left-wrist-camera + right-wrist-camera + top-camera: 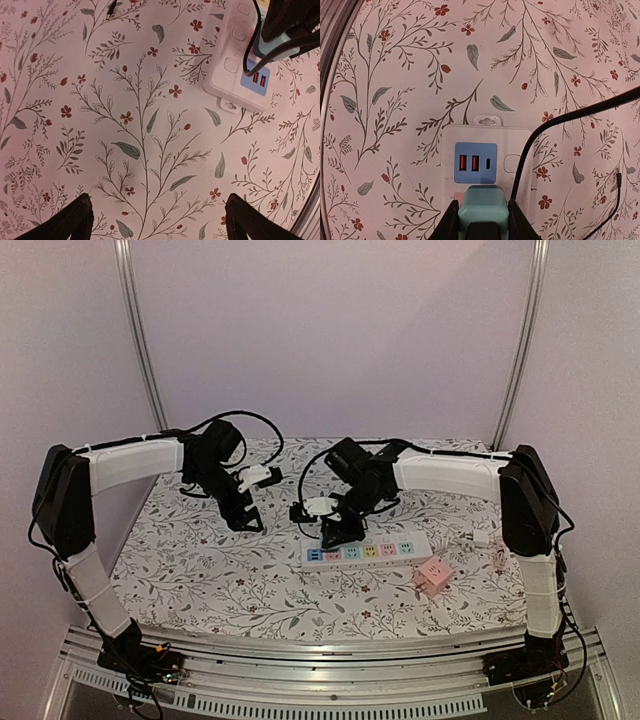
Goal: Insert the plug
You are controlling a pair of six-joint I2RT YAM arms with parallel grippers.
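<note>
**Right tool** (482, 226) clamped narrowly on the mint plug (482, 206), which stood over the power strip (470, 137) at the socket just beside the USB panel (475, 162). Whether the pins were seated could not be told. The plug looked light, rigid and smooth-sided, best pinched across its flat flanks. Its black cable (560, 119) seemed likely to tug sideways. **Left tool** (157, 220) hung wide and empty. A flowered cloth (145, 125) covered the desk (300, 635), between lavender walls (330, 330).
</note>
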